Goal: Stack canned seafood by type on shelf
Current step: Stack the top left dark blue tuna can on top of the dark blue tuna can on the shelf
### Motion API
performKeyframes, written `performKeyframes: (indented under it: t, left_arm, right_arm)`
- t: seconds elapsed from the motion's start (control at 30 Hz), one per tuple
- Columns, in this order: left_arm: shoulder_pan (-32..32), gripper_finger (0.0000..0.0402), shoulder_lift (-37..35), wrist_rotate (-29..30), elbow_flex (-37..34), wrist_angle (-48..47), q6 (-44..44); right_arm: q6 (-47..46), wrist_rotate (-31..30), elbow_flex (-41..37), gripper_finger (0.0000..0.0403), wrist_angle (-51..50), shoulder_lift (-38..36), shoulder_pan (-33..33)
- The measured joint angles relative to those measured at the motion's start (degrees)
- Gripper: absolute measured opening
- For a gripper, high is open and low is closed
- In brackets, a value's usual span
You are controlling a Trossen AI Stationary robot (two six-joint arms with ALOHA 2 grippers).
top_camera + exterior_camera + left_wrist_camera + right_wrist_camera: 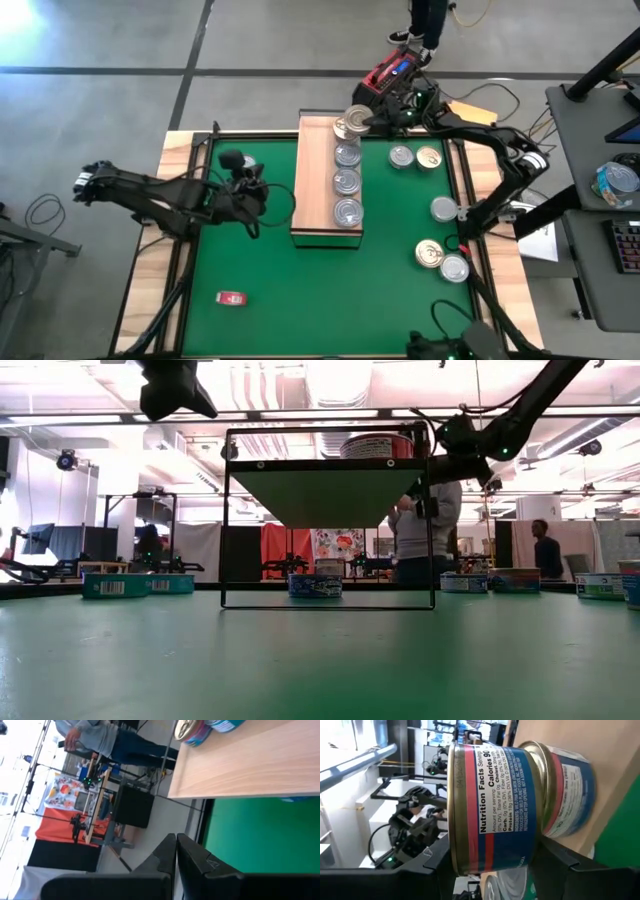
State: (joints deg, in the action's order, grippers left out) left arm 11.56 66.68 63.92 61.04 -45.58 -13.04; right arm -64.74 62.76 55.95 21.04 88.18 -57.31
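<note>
From above we see the right pincer (372,121) at the far end of the shelf (316,180), gripping a gold-lidded can (357,116) directly above another gold-lidded can (347,127); three silver-lidded cans (347,182) sit in a row along the shelf, and six loose cans (443,209) lie on the green mat of the bench (180,155). The left pincer (257,195), fingers pressed together, hangs beside the shelf. From bench level, the held can (376,446) sits above the shelf top. The left wrist shows its closed fingers (190,865) near the shelf edge. The right wrist shows the can (487,807) clamped between both fingers, just above the can beneath it.
</note>
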Motion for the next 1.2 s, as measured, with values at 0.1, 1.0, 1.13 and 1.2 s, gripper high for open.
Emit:
performKeyframes:
  t: [0.1, 1.0, 1.13, 1.2]
  left_arm:
    - [-0.24, 0.0000, -0.88, -0.02, 0.00, -0.20, 0.00]
    - [-0.20, 0.0000, -1.19, -0.04, 0.00, -0.35, 0.26]
    - [-0.20, 0.0000, -1.19, -0.05, -0.02, -0.35, 0.26]
    - [-0.20, 0.0000, -1.18, -0.05, -0.02, -0.35, 0.28]
  right_arm:
    - [-0.85, 0.11, 1.03, 0.0187, 0.41, 0.58, 0.29]
    - [2.82, -3.93, 3.97, 0.0187, -7.55, 0.76, 1.45]
    - [2.83, -3.96, 3.97, 0.0196, -7.62, 0.74, 1.62]
    - [2.83, -3.96, 3.97, 0.0203, -7.73, 0.74, 1.70]
